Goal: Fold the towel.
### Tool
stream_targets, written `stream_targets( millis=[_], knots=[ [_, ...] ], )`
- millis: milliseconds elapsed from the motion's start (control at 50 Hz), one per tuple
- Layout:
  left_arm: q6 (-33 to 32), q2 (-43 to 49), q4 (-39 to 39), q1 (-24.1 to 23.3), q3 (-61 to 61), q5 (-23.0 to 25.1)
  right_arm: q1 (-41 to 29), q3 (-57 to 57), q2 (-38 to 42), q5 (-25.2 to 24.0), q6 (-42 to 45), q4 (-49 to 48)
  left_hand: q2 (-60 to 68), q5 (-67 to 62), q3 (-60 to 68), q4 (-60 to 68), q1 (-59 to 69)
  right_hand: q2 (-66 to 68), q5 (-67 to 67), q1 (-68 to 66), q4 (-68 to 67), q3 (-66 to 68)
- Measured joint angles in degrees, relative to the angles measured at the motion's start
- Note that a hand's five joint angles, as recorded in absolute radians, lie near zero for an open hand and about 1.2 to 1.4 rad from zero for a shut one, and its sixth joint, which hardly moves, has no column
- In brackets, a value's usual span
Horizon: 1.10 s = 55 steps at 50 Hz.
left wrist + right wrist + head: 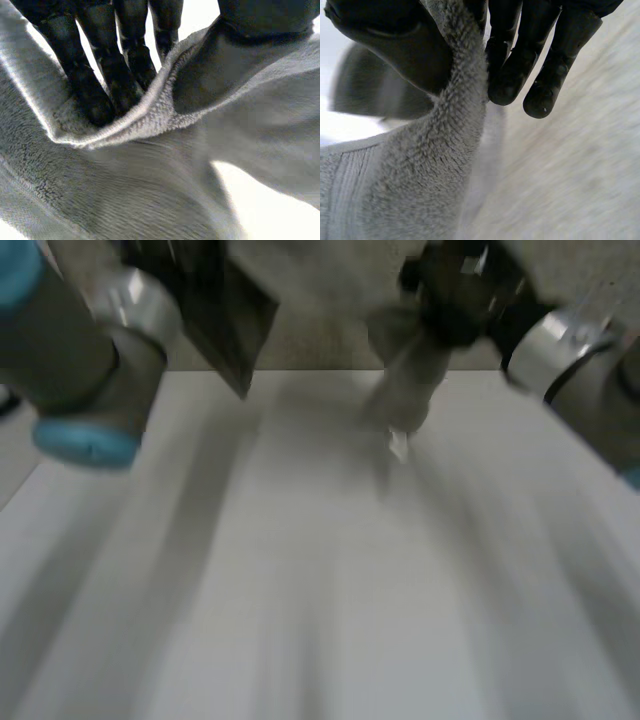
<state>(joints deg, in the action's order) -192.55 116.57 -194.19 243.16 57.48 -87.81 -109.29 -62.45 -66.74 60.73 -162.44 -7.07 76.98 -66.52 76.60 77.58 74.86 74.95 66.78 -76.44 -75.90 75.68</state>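
The left hand point(102, 75) pinches an edge of the towel point(125, 200) between fingers and thumb. The right hand point(517, 65) does likewise, seemingly above the table point(320, 590).

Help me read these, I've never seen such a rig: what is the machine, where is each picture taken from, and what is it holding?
It is a robot with two arms, each ending in a black hand. The head view looks down from between the arms at a white table: the left arm is at its left, the right arm at its right. The other two pictures come from cameras on the wrists, looking along each palm. The left hand pinches a fold of a grey towel between fingers and thumb. The right hand pinches another part the same way; in the head view that part hangs down from it.
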Motion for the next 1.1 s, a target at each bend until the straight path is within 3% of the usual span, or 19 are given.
stream_targets(
  millis=[160, 280, 360, 460, 560, 600, 740, 1100],
  knots=[
    [-0.8, 0.3, -6.7, 1.5, 26.8, 6.9, -0.5, -12.0, 3.4, -2.2, 14.1, 4.5, 0.0, 0.0, 0.0, 0.0, 0.0, 0.0, 0.0, 0.0, 0.0, 0.0],
    [-0.9, 0.8, -10.5, 3.1, 36.8, 7.9, -0.6, -16.4, 6.3, -1.4, 24.5, 10.8, 0.0, 0.0, 0.0, 0.0, 0.0, 0.0, 0.0, 0.0, 0.0, 0.0],
    [-0.8, 0.2, -11.0, 3.9, 39.6, 7.8, -0.6, -16.7, 7.0, 0.5, 26.1, 15.5, 0.0, 0.0, 0.0, 0.0, 0.0, 0.0, 0.0, 0.0, 0.0, 0.0],
    [-0.7, -2.0, -10.8, 4.6, 41.7, 7.6, -0.6, -16.5, 6.3, 4.3, 19.1, 18.8, 0.0, 0.0, 0.0, 0.0, 0.0, -0.2, -0.7, 0.5, 0.5, -0.4],
    [-0.6, -4.9, -10.7, 4.8, 43.1, 7.6, -0.5, -17.1, 5.2, 6.7, 5.5, 18.2, 0.0, 0.0, 0.0, 0.0, 0.0, -32.6, -34.2, 33.7, 32.4, -32.9],
    [-0.5, -5.8, -10.7, 4.7, 43.5, 7.6, -0.5, -17.7, 5.1, 7.5, 0.5, 17.3, 0.0, 0.0, 0.0, 0.0, 0.0, -35.9, -38.8, 37.4, 36.9, -36.7],
    [-0.1, -6.7, -10.7, 4.7, 43.9, 7.4, -0.6, -21.2, 5.3, 11.6, -9.1, 12.2, 0.0, 0.0, 0.0, 0.0, 0.0, -36.0, -41.5, 39.5, 38.9, -38.5],
    [0.2, -6.4, -10.7, 4.8, 42.7, 7.0, -2.4, -31.5, 3.2, 23.7, -18.9, -1.7, 0.0, 0.0, 0.0, 0.0, 0.0, -42.0, -46.1, 44.4, 43.2, -43.2]
  ],
)
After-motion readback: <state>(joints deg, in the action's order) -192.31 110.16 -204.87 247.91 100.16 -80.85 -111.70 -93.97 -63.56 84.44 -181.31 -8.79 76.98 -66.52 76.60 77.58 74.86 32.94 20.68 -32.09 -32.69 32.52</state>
